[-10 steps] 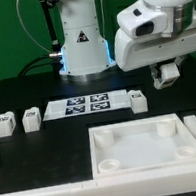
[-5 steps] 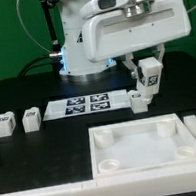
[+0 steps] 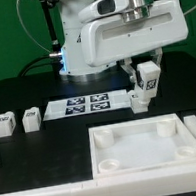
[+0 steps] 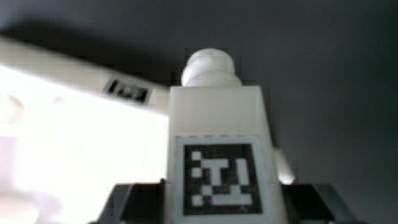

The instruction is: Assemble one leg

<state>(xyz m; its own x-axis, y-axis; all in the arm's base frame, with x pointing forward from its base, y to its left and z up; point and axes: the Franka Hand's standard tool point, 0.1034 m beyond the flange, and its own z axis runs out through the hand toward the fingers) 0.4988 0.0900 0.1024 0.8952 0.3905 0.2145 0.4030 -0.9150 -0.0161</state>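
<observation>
My gripper (image 3: pixel 144 79) is shut on a leg (image 3: pixel 149 77), a small white post with a black-and-white tag. It holds the leg tilted above the right end of the marker board (image 3: pixel 87 105). A white piece (image 3: pixel 139 102) sits right under it. That is a separate leg. In the wrist view the leg (image 4: pixel 222 120) stands between the dark fingers (image 4: pixel 134 200) of my gripper (image 4: pixel 217 200), tag facing the camera, rounded peg end pointing away.
Two more legs (image 3: pixel 3 124) (image 3: pixel 30 119) stand at the exterior view's left. The large white square panel (image 3: pixel 141 128) with round corner sockets lies in front. The robot base (image 3: pixel 83 38) is behind the marker board.
The gripper has swung from the exterior view's right slightly up and to the left, to the marker board's right end. Over the last half second it has kept moving.
</observation>
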